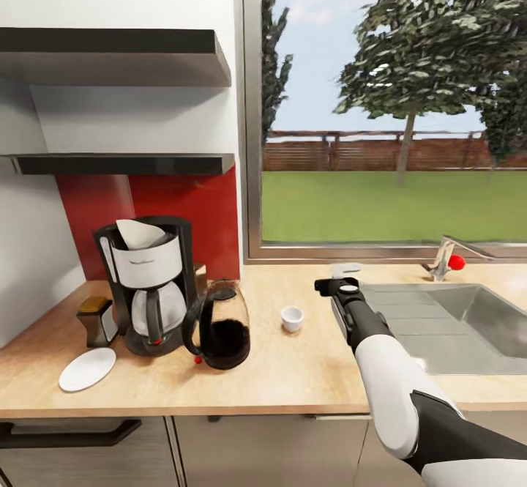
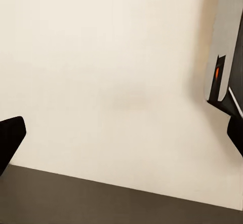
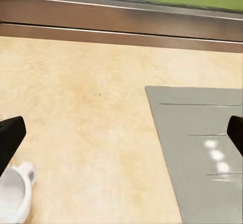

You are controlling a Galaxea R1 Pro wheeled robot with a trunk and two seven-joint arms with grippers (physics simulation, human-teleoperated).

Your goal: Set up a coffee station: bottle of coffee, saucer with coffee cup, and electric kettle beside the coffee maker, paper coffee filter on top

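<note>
The coffee cup [image 1: 292, 318] stands alone on the worktop [image 1: 293, 377], just beyond the electric kettle [image 1: 219, 324] from the coffee maker [image 1: 148, 282], while the saucer [image 1: 87, 368] lies in front of the coffee maker. The right tool [image 3: 121, 138] hovers near the cup, fingers spread wide and empty. The cup looks light, rigid, slick and breakable, best pinched across its rim.

Home kitchen, wood countertop [image 1: 293, 377] w/ steel sink [image 1: 468, 326], coffee maker [image 1: 146, 282], garden window [image 1: 395, 106]

open countertop [image 1: 293, 377], electric kettle [image 1: 219, 326] clear of saucer [image 1: 87, 368]
</note>
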